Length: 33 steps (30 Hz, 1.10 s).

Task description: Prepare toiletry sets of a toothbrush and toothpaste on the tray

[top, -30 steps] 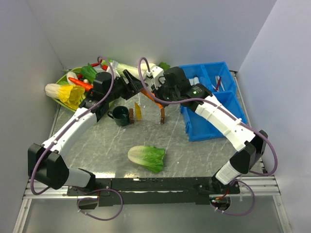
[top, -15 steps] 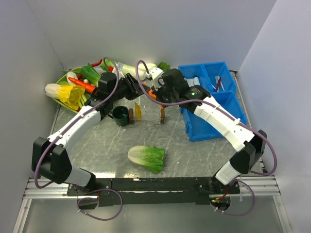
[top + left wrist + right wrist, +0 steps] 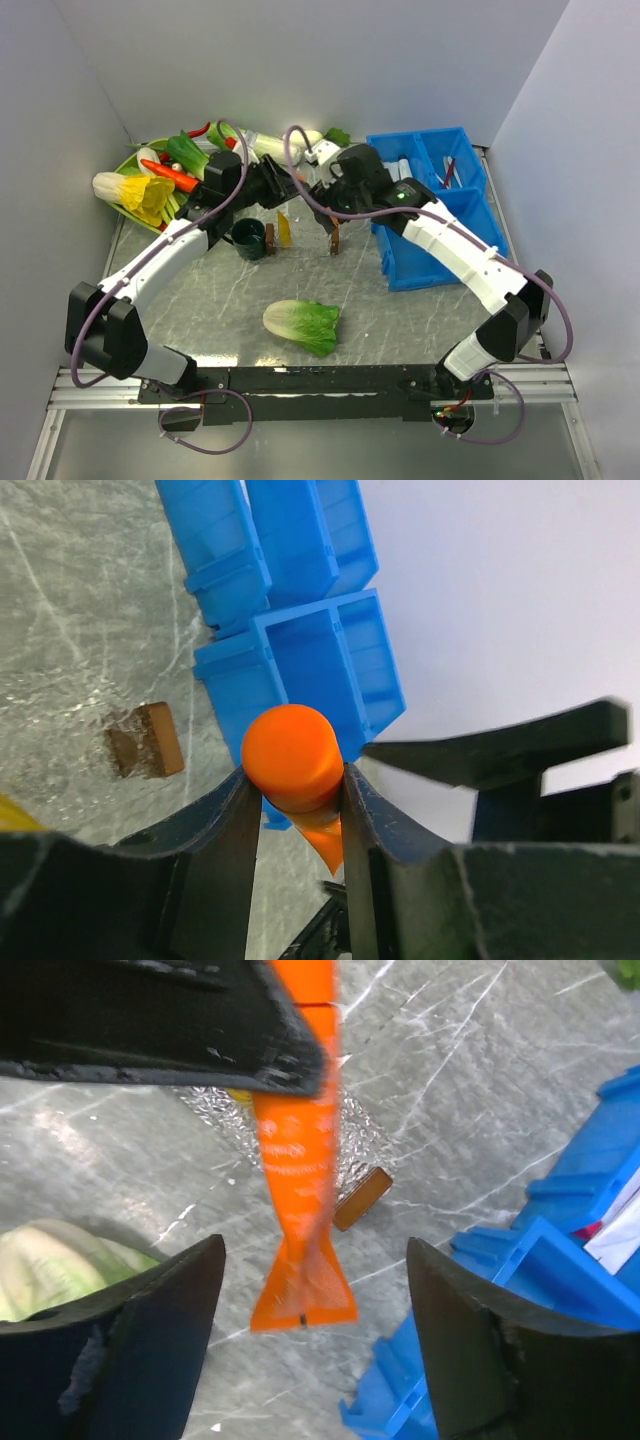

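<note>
My left gripper (image 3: pixel 293 780) is shut on the cap end of the orange toothpaste (image 3: pixel 292 755) tube, held in the air above the table's middle (image 3: pixel 303 188). The tube's flat crimped tail (image 3: pixel 300 1200) hangs between the fingers of my right gripper (image 3: pixel 315 1290), which stands open and clear of it on both sides. The yellow toothpaste (image 3: pixel 285 228) tube stands on the table just below. A thin reddish toothbrush (image 3: pixel 448 172) lies in the far blue bin. I cannot pick out the tray for certain.
Blue bins (image 3: pixel 455 215) fill the right side. A dark green mug (image 3: pixel 247 238) and two brown blocks (image 3: pixel 334 238) stand under the grippers. A cabbage (image 3: pixel 302 326) lies near the front. A yellow-green dish (image 3: pixel 128 165) heaped with vegetables sits at the back left.
My right gripper has opened and let go of the orange tube's tail. My left gripper has closed on the cap end, and both have moved slightly.
</note>
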Available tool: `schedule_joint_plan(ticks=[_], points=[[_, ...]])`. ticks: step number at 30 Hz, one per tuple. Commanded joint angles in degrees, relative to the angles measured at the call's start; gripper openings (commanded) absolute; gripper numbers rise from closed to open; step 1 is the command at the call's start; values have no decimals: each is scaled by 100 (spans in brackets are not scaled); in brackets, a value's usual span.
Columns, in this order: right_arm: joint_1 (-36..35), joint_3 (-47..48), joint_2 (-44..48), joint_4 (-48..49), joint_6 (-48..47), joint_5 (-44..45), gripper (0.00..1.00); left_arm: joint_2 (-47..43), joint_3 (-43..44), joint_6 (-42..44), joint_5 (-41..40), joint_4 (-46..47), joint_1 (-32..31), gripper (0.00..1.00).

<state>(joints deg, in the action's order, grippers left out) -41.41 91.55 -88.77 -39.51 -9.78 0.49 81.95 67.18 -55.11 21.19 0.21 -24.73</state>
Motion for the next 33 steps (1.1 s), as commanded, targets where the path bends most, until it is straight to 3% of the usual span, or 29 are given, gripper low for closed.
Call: schedule_joint_plan(ticks=[1, 3, 6, 10, 17, 29, 33], points=[[483, 91, 703, -48, 318, -1205, 85, -530, -134, 386, 236, 374, 152, 1], [957, 100, 799, -83, 450, -2327, 87, -645, -257, 632, 543, 427, 214, 1], [1344, 214, 792, -214, 609, -3184, 90, -838, -451, 853, 1287, 725, 363, 1], [1399, 557, 598, -610, 635, -4238, 89, -1006, -670, 783, 1923, 1226, 469, 1], [1381, 477, 168, -496, 969, -5708, 88, -953, -873, 195, 2671, 2097, 478, 1], [1100, 715, -298, -831, 943, -5824, 87, -1208, -829, 325, 2567, 1930, 478, 1], [898, 707, -351, -848, 960, -5841, 77, -1357, -987, 317, 2390, 2027, 478, 1]])
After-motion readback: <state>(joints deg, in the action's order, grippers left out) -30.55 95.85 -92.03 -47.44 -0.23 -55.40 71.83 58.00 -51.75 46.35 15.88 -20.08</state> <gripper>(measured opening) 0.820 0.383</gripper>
